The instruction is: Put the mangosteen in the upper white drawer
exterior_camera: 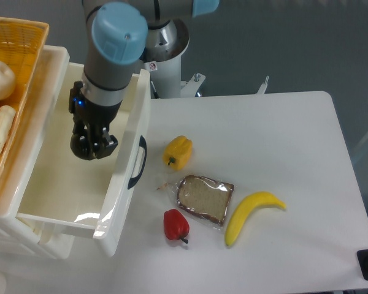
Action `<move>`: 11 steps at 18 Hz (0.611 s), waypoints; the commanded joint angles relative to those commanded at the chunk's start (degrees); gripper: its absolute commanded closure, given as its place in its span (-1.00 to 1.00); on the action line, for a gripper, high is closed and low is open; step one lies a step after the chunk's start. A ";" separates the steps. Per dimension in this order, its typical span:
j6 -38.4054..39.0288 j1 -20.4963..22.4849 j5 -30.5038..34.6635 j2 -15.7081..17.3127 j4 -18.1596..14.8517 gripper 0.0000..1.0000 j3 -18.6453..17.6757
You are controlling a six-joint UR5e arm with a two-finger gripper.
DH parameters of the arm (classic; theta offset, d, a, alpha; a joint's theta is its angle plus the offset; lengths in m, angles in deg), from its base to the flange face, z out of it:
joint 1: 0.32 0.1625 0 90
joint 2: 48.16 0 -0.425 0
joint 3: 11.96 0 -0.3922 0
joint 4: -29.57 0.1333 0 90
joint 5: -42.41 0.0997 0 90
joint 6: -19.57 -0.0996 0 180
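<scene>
- gripper [93, 149] hangs inside the upper white drawer [126, 184], fingers pointing down; mangosteen [83, 147] pinched between them, mostly hidden; round, no long axis to read
- drawer pulled open, long axis running parallel to the black handle [138, 162]
- on the table [282, 135]: yellow pepper [178, 152], red pepper [176, 225], bagged bread [204, 198], banana [251, 214]

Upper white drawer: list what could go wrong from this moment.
1. The gripper hangs inside the upper white drawer, near its front wall; lifting out carelessly could clip that wall or the black handle.
2. A dark round shape at the fingertips may be the mangosteen; whether it is held is unclear, so opening here might drop it and let it roll.
</scene>
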 joint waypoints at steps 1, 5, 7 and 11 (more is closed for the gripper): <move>0.09 -0.62 0.71 -0.18 0.26 0.30 -0.09; 0.00 -0.89 0.98 -0.88 0.27 -0.20 -0.18; -0.09 -0.97 0.89 -0.88 0.27 -0.63 -0.17; -0.09 -1.15 0.80 -0.44 0.27 -0.97 0.00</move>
